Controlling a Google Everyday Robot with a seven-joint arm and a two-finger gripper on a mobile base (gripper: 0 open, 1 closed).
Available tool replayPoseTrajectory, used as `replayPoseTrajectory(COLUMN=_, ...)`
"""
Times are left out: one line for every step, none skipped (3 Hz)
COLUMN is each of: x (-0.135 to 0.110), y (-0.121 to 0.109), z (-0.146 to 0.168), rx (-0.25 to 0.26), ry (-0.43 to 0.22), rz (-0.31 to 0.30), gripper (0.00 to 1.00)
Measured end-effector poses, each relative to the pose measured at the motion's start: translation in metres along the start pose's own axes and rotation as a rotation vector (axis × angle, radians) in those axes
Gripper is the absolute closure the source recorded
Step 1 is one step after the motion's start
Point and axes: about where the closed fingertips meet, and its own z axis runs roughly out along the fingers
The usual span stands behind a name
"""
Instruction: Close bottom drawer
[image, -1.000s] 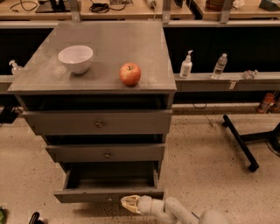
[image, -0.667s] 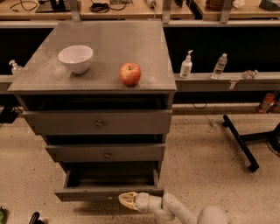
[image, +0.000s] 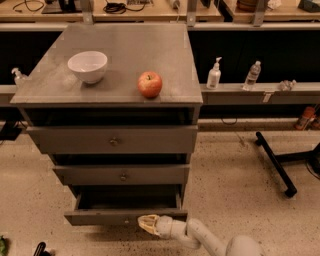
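Speckled floor (image: 240, 165) is seen around a grey cabinet (image: 192, 125) with three drawers, set before a dark, shelved wall. On the cabinet's flat grey surface (image: 125, 40) a white bowl (image: 87, 66) is placed at the left and a red apple (image: 150, 84) near the front edge, well apart from the bowl. The upper two drawers are shown shut. The bottom drawer (image: 100, 217), the slimmest, is seen standing open at floor level, its grey interior exposed. A white arm (image: 200, 235) is extended from the lower right. Its pincer (image: 146, 223) is held against the drawer's front panel, just right of the small knob (image: 126, 220), with its cream tips seemingly pressed together. Two bottles (image: 214, 75) (image: 252, 75) are stood on a ledge (image: 235, 94) to the right.
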Motion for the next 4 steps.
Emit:
replayPoseTrajectory(x=0.001, y=-0.01, z=-0.001, rx=0.009, ry=-0.005, rz=-0.007, gripper=1.0)
replayPoseTrajectory(x=0.003, y=-0.021, z=-0.002, rx=0.013, ry=-0.011, rz=-0.017, gripper=1.0)
replayPoseTrajectory(x=0.004, y=-0.033, z=-0.003, rx=0.02, ry=-0.01, rz=-0.028, gripper=1.0)
replayPoseTrajectory(x=0.004, y=-0.04, z=-0.006, rx=0.028, ry=-0.01, rz=-0.039, gripper=1.0)
